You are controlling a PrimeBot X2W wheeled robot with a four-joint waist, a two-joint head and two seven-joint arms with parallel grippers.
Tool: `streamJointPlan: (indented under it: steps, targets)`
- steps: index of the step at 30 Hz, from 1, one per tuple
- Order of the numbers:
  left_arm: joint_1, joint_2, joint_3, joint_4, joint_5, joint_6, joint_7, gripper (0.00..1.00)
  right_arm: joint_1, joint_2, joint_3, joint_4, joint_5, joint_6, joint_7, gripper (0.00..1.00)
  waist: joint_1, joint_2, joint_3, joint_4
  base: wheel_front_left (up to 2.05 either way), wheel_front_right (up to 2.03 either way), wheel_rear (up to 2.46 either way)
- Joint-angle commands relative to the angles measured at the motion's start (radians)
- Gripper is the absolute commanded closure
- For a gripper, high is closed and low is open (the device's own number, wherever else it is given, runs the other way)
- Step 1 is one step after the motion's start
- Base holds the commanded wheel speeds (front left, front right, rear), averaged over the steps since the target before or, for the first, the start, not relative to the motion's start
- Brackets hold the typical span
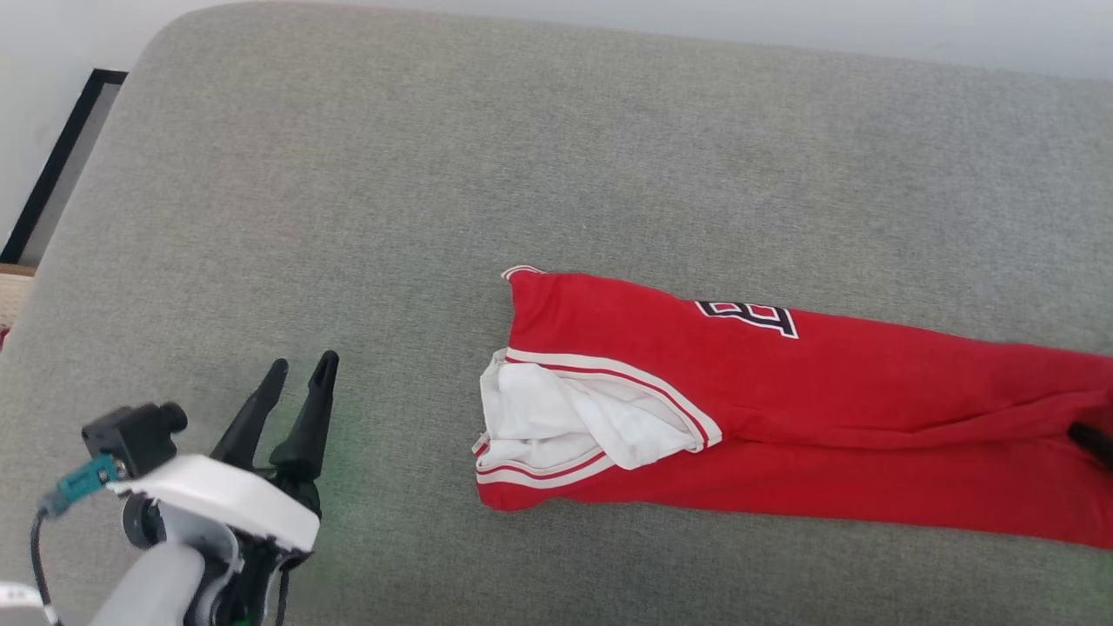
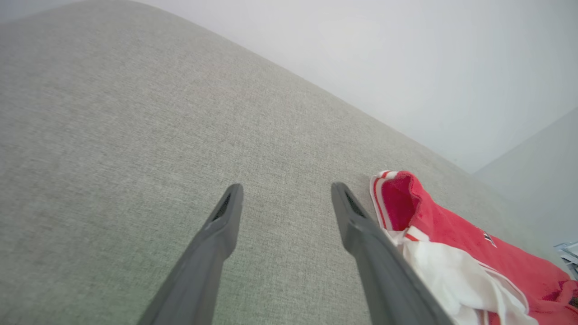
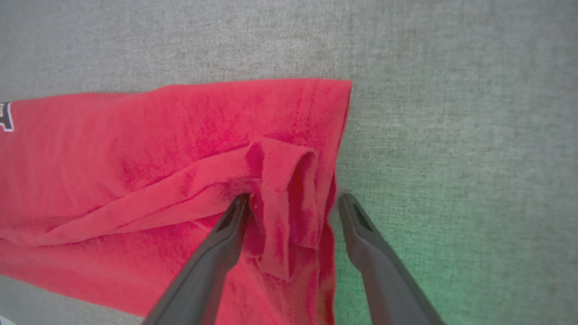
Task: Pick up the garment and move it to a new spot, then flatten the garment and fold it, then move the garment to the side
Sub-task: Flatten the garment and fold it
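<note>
While the left gripper (image 1: 303,360) hovers at the left, fingers spread over bare grey cushion (image 1: 348,174) and holding nothing, the garment (image 1: 783,391) lies right of centre, folded lengthwise into a long red band. At its right end the right gripper (image 3: 293,198) stands parted astride a raised crease, unclamped. I'd say a crosswise fold and the move aside remain.

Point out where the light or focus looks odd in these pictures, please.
Right wrist view: a green cast tints the grey woven fabric surface beside the right pincer, and the red soft-fabric T-shirt looks grainy. Head view: a fainter green glow lies by the left pincer. Left wrist view: the wide lens bows the surface's far edge; no hard shadows.
</note>
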Motion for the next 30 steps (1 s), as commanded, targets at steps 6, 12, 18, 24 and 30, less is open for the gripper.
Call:
streamJointPlan:
  steps: [6, 12, 18, 24, 30]
  targets:
    - [0.105, -0.100, 0.206, -0.070, 0.361, 0.009, -0.004, 0.00, -0.012, 0.044, -0.010, 0.027, -0.035, 0.000, 0.047, 0.00, 0.0000, -0.0001, 0.001, 0.010, 0.00, 0.00, 0.00]
    - [0.162, -0.201, 0.357, -0.191, 0.719, 0.032, -0.005, 0.00, -0.029, 0.089, -0.019, 0.052, -0.071, 0.000, 0.072, 0.00, 0.0000, -0.0001, 0.008, 0.005, 0.00, 0.00, 0.00]
    - [0.190, -0.272, 0.425, -0.236, 0.875, 0.006, -0.005, 0.00, -0.057, 0.141, 0.013, 0.072, -0.125, 0.000, 0.089, 0.00, 0.0000, -0.0001, 0.014, -0.006, 0.00, 0.00, 0.00]
    - [0.195, -0.308, 0.465, -0.222, 0.896, -0.015, -0.005, 0.00, -0.074, 0.164, 0.010, 0.086, -0.145, 0.002, 0.092, 1.00, 0.0000, -0.0001, 0.017, -0.015, 0.00, 0.00, 0.00]
    - [0.191, -0.322, 0.473, -0.238, 0.889, -0.022, -0.005, 0.00, -0.097, 0.151, -0.035, 0.085, -0.156, -0.002, 0.065, 1.00, 0.0000, -0.0001, 0.023, -0.032, 0.00, 0.00, 0.00]
